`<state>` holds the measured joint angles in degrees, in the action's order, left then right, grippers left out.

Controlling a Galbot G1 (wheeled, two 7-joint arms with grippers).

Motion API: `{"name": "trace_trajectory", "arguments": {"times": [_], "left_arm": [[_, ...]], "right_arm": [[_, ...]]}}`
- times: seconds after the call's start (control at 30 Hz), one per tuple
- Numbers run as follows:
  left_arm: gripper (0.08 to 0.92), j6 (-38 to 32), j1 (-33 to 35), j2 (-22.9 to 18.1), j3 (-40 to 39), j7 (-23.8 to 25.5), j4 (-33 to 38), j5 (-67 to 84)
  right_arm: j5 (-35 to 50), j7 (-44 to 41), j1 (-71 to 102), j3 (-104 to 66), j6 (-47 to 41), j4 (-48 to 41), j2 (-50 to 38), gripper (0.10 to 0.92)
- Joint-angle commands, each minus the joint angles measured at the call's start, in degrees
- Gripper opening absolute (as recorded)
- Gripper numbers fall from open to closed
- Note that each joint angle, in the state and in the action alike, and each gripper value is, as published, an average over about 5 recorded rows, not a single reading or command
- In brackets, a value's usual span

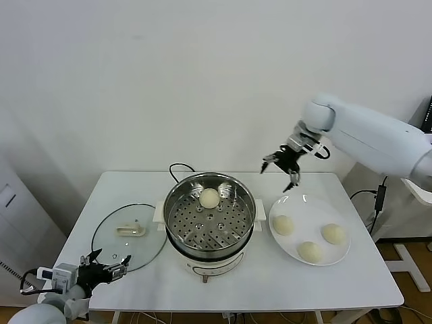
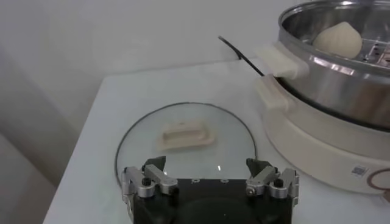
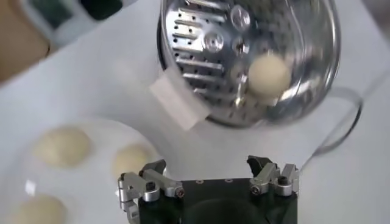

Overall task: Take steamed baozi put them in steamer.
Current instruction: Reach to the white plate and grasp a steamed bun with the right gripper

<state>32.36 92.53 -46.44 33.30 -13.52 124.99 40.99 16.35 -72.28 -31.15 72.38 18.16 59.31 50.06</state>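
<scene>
The shiny steamer (image 1: 210, 233) stands mid-table with one cream baozi (image 1: 209, 198) on its perforated tray. Three more baozi (image 1: 283, 225) (image 1: 333, 233) (image 1: 310, 252) lie on a white plate (image 1: 341, 255) to its right. My right gripper (image 1: 278, 174) hangs open and empty in the air behind the gap between steamer and plate. In the right wrist view this gripper (image 3: 206, 164) sits above the table, with the steamer's baozi (image 3: 269, 74) and the plate's baozi (image 3: 62, 146) both in sight. My left gripper (image 1: 110, 260) rests open at the table's front left corner.
A round glass lid (image 1: 111, 246) with a cream handle (image 2: 183, 137) lies flat left of the steamer, just ahead of the left gripper (image 2: 206, 164). A black cord (image 1: 177, 169) runs behind the steamer (image 2: 329, 79). A wall stands close behind the table.
</scene>
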Motion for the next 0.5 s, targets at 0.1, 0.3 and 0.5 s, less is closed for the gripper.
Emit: {"name": "trace_trajectory", "arguments": {"times": [0.1,0.3,0.5], "left_arm": [[0.823,0.3,0.2,-0.1,0.0,-0.1,0.5,-0.4],[0.823,0.5,0.2,-0.2,-0.1,-0.1,0.5,-0.5],[0.823,0.5,0.3,-0.1,-0.3,-0.1,0.5,-0.5]], "right_arm": [[0.9,1.3,10.2,-2.3,-13.3,-1.1,-5.4,0.823],[-2.8,3.1,16.5,-7.4,-12.7,-5.2,-2.7,0.823],[-6.1,4.2,19.9,-10.6,-11.8,-9.7,-0.1,0.823]]}}
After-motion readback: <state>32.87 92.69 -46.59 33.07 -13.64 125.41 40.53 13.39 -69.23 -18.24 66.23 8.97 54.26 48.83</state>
